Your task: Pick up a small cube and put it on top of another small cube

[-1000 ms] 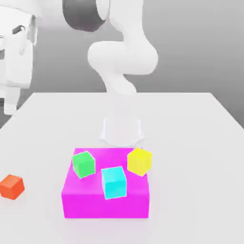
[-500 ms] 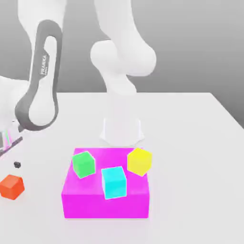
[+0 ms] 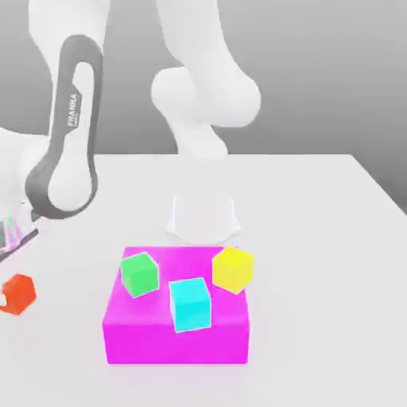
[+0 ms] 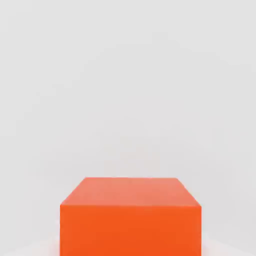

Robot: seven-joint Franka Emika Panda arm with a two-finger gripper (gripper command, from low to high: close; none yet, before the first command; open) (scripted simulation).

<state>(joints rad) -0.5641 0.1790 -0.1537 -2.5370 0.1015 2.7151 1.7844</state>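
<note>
Gripper [image 3: 11, 256] of mine is at the exterior view's left edge, just above the small orange-red cube [image 3: 17, 293], and its fingers are closed on this cube, I judge. It is held just above the white table [image 3: 318, 238], well apart from the magenta block [image 3: 176, 338]. It looks rigid, light and glossy, so maybe slippery; two opposite flat sides are best to hold. Being a cube, it has no long axis; it is level, turned a little.

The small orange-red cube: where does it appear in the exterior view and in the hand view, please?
Exterior view: the small glossy orange-red cube is at the far left edge, held just above the white table, left of the magenta block.
Hand view: it is close up, low and central.
Shared landmark: the white table.
</note>
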